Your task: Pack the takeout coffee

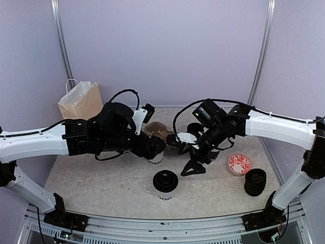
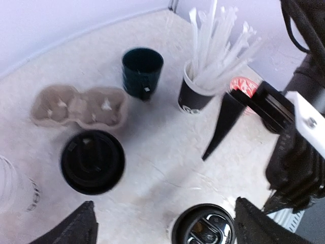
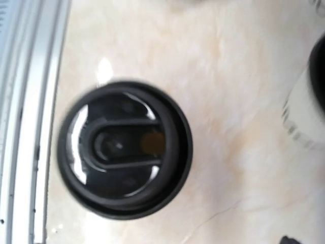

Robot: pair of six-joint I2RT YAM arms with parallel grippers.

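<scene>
Left gripper gapes wide, holding nothing; in its wrist view a lidded takeout coffee stands upright on the desk between its fingers. A second lidded coffee stands just beside the brown two-cup tray, not in it. Right gripper, likewise spread wide and empty, hangs over the desk by the coffees. A black cup of white sticks stands farther back

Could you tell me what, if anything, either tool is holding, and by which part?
Nothing is held: the left tool and the right tool both stand open and empty.
</scene>
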